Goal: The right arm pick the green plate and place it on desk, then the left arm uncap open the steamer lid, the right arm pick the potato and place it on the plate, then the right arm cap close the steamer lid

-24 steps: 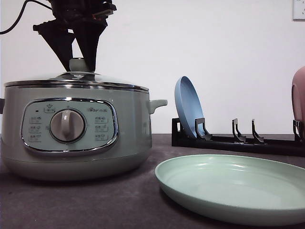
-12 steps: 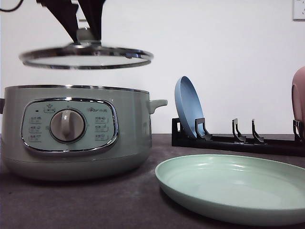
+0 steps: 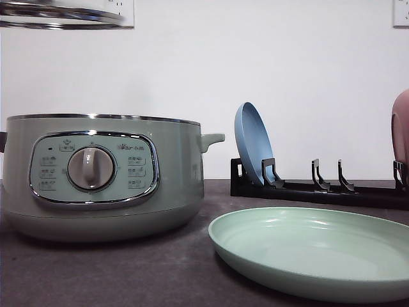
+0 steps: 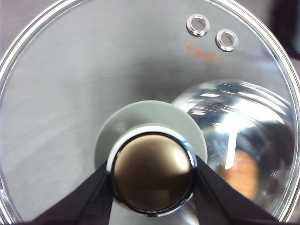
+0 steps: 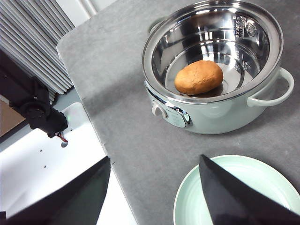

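Observation:
In the front view only the steel rim of the steamer lid (image 3: 61, 16) shows, high at the top left, well above the open sage-green steamer (image 3: 96, 176). My left gripper (image 4: 153, 168) is shut on the knob of the lid (image 4: 93, 70), one black jaw on each side. The orange-brown potato (image 5: 198, 77) lies in the steamer's (image 5: 211, 115) steel bowl. The green plate (image 3: 313, 252) lies flat on the desk (image 3: 128, 275) to the steamer's right. My right gripper (image 5: 154, 158) hangs open and empty high over the desk (image 5: 117, 93), between steamer and plate (image 5: 187, 199).
A black plate rack (image 3: 319, 188) stands behind the green plate with a blue plate (image 3: 252, 144) upright in it. A pink plate (image 3: 401, 134) shows at the right edge. The desk's edge and a white base (image 5: 56, 178) lie beside the steamer.
The left gripper has lifted the lid off the steamer, up and leftward. Its jaws have left the top of the front view. The steamer now stands open.

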